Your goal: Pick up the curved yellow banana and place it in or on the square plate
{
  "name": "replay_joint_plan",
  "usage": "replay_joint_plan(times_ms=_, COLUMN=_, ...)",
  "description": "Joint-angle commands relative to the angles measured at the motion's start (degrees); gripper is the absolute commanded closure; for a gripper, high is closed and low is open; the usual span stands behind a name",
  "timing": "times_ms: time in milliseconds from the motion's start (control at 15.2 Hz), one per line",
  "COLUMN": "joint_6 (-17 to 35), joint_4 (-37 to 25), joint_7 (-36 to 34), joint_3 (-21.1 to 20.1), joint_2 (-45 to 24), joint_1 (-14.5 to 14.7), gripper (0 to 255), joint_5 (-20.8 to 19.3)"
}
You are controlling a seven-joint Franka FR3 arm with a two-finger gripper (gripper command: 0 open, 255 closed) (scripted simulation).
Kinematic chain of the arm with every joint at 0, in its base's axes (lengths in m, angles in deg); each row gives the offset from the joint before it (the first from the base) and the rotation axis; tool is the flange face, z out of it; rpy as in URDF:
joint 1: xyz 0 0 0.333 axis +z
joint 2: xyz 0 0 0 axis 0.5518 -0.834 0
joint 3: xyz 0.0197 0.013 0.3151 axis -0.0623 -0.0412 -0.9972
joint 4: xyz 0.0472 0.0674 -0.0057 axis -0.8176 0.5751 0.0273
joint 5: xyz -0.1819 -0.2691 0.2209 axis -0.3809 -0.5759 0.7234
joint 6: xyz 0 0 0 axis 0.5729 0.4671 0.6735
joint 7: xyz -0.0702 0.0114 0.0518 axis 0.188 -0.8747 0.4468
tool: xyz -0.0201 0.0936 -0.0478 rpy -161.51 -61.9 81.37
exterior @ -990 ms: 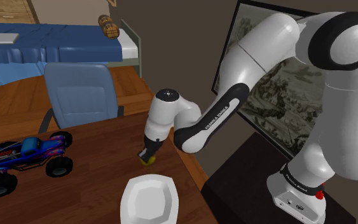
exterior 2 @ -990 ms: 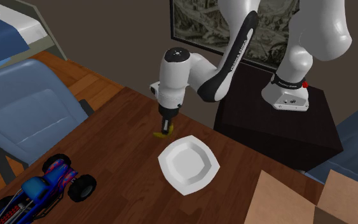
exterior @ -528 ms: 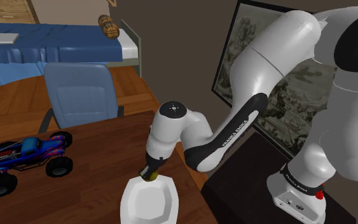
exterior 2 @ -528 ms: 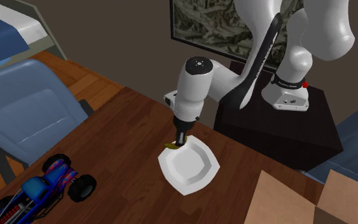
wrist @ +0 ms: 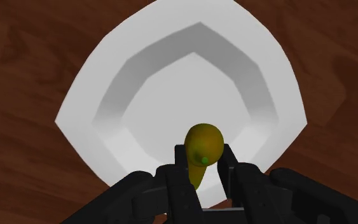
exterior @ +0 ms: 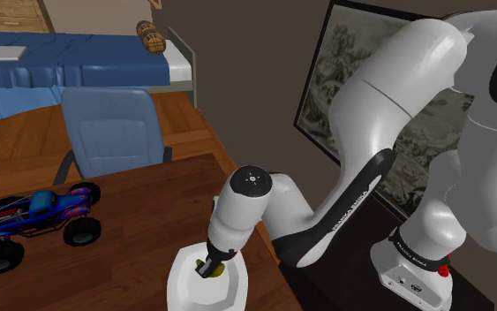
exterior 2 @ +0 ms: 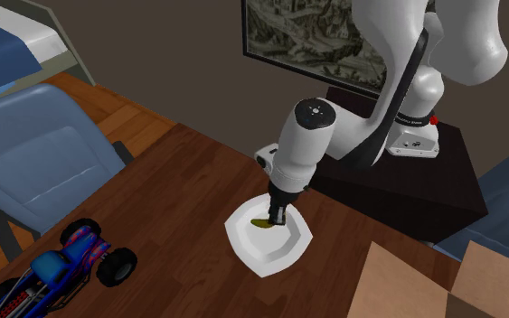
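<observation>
My black gripper (wrist: 202,170) is shut on the yellow banana (wrist: 203,150), which hangs end-on between the fingers. Directly beneath it lies the white square plate (wrist: 152,89) with its raised rim and sunken middle, resting on the dark wooden table. From the shoulder view the gripper (exterior: 211,265) and banana (exterior: 217,262) hover over the plate (exterior: 184,287) near the table's front edge. The second exterior view has the banana (exterior 2: 263,221) just above the plate (exterior 2: 288,253), under the gripper (exterior 2: 276,217).
A blue and red toy monster truck (exterior: 30,221) stands on the table toward the shoulder view's left. A blue chair (exterior: 114,132) sits behind the table, a bed (exterior: 52,57) beyond it. A cardboard box (exterior 2: 424,289) occupies the second exterior view's lower right corner.
The arm has carried the banana from beside the plate's edge to over the plate's middle, moving toward the stand's side. The gripper stayed shut on the banana.
</observation>
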Motion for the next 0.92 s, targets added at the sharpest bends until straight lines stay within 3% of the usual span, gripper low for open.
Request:
replay_joint_plan(times_ms=0, joint_6=1.1, joint_4=-0.4, joint_7=-1.1, joint_3=1.1, joint_2=-1.4, joint_1=1.0, gripper=255, joint_5=-1.2)
replay_joint_plan(times_ms=660, joint_6=6.9, joint_4=-2.8, joint_7=-5.3, joint_3=6.8, joint_2=-9.2, joint_1=5.6, gripper=255, joint_5=-5.8)
replay_joint_plan(times_ms=858, joint_6=6.9, joint_4=-2.8, joint_7=-5.3, joint_3=6.8, joint_2=-9.2, joint_1=5.6, gripper=255, joint_5=-5.8)
